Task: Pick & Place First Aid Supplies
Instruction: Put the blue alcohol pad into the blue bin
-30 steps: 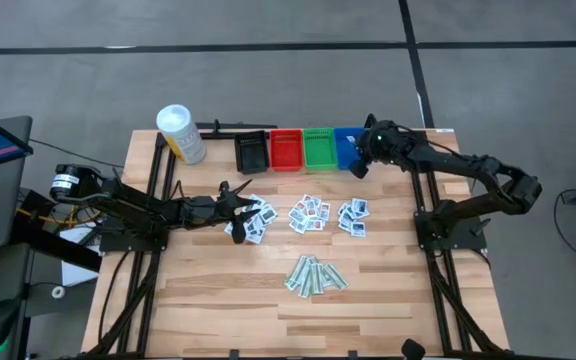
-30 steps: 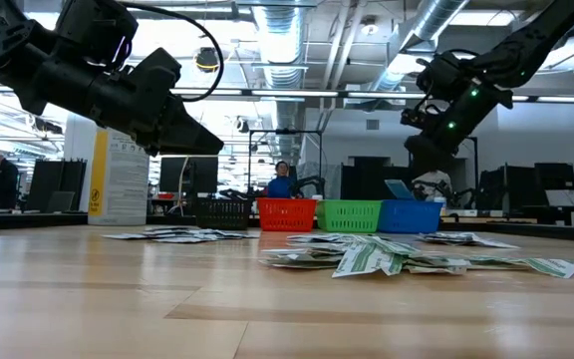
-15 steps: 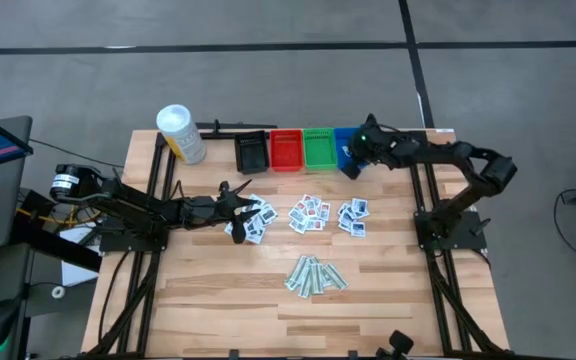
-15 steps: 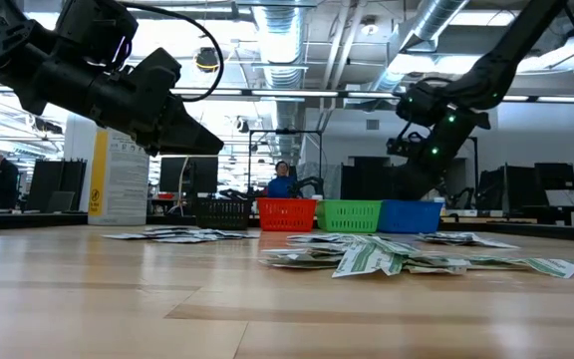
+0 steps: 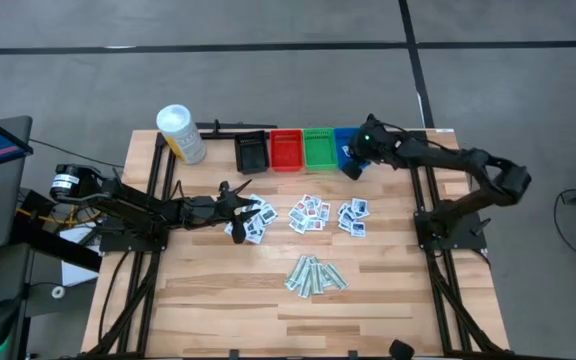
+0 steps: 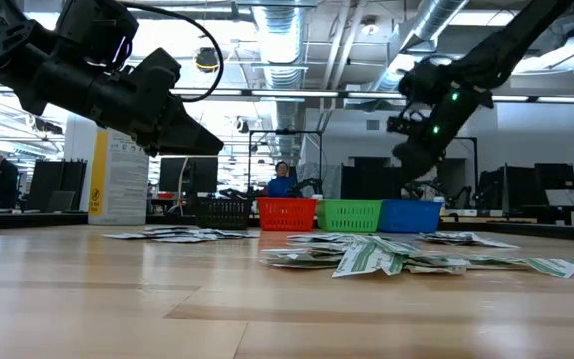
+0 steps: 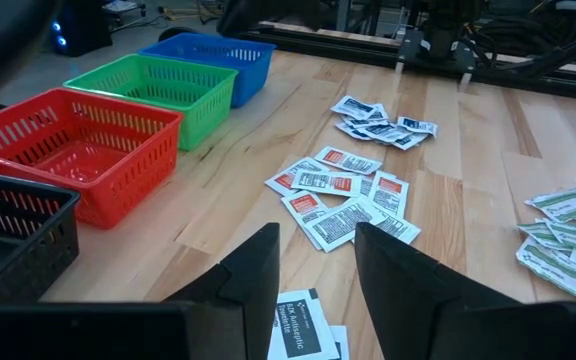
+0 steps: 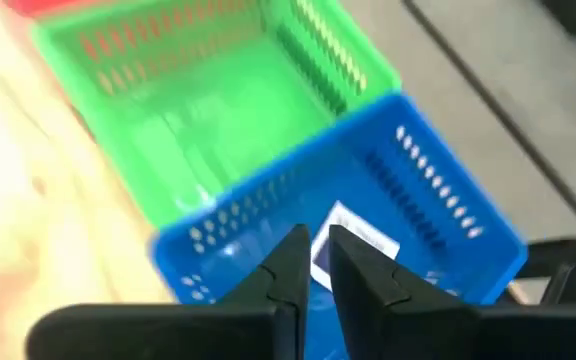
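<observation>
Nearest edge of the tabletop (image 5: 218, 300): pale-green strips (image 5: 314, 275) in a loose pile. Mid-tabletop: three clusters of white packets, dark-print (image 5: 253, 222), red-print (image 5: 310, 214), blue-print (image 5: 352, 217). Left gripper (image 7: 313, 275) hovers low over the dark-print cluster, jaws apart, nothing between them. Far edge: black bin (image 5: 252, 152), red bin (image 5: 286, 150), green bin (image 5: 319, 148), blue bin (image 8: 408, 215) in a row, white canister (image 5: 180, 133) off to the left. Right gripper (image 8: 313, 262) hangs over the blue bin, jaws a narrow slit apart, holding nothing; one white packet (image 8: 353, 238) lies inside that bin.
</observation>
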You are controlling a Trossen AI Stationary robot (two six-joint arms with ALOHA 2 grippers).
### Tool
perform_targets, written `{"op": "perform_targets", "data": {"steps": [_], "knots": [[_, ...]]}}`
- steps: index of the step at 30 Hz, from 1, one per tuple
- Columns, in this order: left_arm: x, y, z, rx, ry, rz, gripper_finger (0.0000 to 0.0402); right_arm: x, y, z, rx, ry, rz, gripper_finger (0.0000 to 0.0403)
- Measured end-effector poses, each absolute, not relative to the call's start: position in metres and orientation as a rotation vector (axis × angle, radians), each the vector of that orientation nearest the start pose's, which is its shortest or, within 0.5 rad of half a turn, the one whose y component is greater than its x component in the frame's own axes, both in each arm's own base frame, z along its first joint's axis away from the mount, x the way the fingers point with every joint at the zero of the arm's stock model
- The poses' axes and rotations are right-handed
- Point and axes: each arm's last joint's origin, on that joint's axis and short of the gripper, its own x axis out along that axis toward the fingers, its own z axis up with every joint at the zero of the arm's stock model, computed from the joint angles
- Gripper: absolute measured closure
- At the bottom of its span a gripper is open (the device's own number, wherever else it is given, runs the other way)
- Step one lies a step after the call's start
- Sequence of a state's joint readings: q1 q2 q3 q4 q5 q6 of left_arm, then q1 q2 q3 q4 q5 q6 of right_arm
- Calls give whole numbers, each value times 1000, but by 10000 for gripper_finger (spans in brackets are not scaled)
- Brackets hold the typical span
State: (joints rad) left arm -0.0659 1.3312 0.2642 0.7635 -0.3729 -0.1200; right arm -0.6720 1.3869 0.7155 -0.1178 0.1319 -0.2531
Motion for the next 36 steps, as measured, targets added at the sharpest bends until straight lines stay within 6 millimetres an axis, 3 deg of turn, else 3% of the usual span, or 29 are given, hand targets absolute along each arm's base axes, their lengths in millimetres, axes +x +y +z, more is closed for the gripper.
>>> {"op": "perform_targets", "data": {"steps": [4, 8, 19, 29, 36], "knots": [[219, -4, 146, -52, 278, 322, 268, 210, -147, 210, -70, 817, -586, 366], [219, -4, 146, -52, 279, 322, 268, 209, -121, 219, -115, 847, -466, 371], [219, -4, 146, -53, 275, 322, 268, 214, -66, 206, -86, 990, -58, 381], [219, -4, 146, -53, 274, 322, 268, 223, -31, 193, -27, 1085, 37, 379], [219, -4, 146, -54, 275, 315, 268, 223, -16, 192, 69, 1109, -20, 360]]}}
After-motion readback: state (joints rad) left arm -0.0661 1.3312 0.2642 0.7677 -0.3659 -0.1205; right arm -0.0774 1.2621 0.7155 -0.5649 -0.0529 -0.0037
